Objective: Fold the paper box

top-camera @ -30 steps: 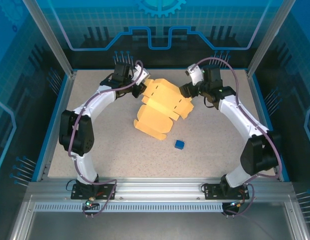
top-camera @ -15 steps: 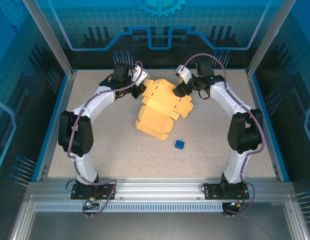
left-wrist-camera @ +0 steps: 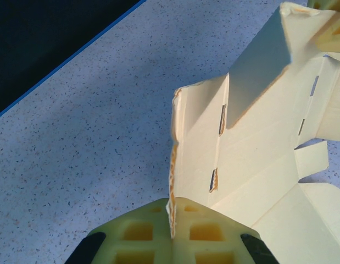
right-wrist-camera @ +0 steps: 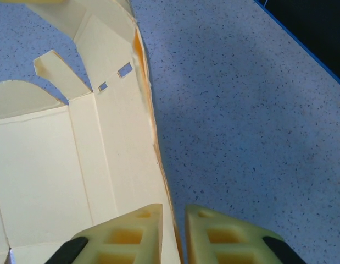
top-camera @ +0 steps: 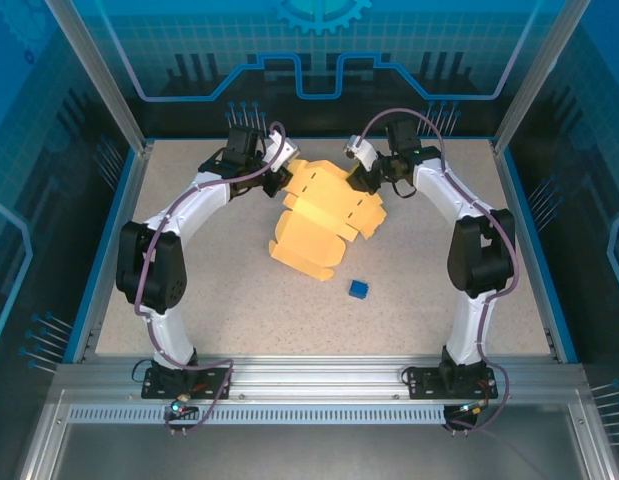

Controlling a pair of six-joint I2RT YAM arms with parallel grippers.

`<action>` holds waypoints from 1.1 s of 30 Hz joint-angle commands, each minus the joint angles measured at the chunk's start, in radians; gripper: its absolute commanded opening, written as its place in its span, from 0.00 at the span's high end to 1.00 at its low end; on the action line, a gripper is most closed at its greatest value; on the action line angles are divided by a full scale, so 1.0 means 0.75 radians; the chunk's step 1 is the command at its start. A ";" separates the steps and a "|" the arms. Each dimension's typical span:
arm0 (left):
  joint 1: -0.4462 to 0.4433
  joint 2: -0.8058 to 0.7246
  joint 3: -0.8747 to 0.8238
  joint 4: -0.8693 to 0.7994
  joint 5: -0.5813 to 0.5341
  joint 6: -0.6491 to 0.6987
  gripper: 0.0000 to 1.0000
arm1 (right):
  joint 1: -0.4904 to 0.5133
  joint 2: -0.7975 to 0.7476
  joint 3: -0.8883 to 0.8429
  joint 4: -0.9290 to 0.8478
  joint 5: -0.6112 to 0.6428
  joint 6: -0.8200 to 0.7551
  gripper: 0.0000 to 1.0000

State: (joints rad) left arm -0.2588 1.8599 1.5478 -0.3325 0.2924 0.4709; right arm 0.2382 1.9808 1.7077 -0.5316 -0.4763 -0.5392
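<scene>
The paper box (top-camera: 324,215) is a pale yellow die-cut sheet, partly folded, lying at the back middle of the table. My left gripper (top-camera: 282,172) is at its left back corner, shut on a raised side flap (left-wrist-camera: 197,143); the flap's edge is pinched between the pads (left-wrist-camera: 172,220). My right gripper (top-camera: 361,180) is at the sheet's right back edge. In the right wrist view its fingers (right-wrist-camera: 131,231) straddle the edge of a raised wall of the paper box (right-wrist-camera: 120,165), with a narrow gap still showing between them.
A small blue cube (top-camera: 358,289) lies on the speckled table (top-camera: 189,290) in front of the sheet. Blue rails and dark walls (top-camera: 534,220) enclose the table at the back, left and right.
The right arm swung left and forward to the sheet's right back edge, and its jaws narrowed around that edge. The left gripper and the sheet stayed put.
</scene>
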 commanded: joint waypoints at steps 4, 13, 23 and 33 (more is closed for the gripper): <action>0.006 -0.043 -0.013 0.019 0.009 -0.006 1.00 | -0.007 -0.015 0.001 0.000 -0.014 -0.013 0.93; 0.030 -0.131 -0.137 0.106 0.042 -0.069 0.71 | -0.014 -0.140 -0.054 -0.056 -0.080 0.054 0.98; 0.089 -0.279 -0.414 0.332 0.252 -0.175 0.42 | -0.047 -0.351 -0.266 0.026 -0.223 0.150 0.99; 0.087 -0.251 -0.425 0.391 0.426 -0.232 0.35 | -0.057 -0.380 -0.278 0.017 -0.301 0.161 1.00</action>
State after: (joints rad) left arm -0.1917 1.6760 1.2266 -0.0692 0.5331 0.3172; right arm 0.2073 1.7256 1.5040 -0.5156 -0.6453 -0.4343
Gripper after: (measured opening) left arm 0.646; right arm 0.047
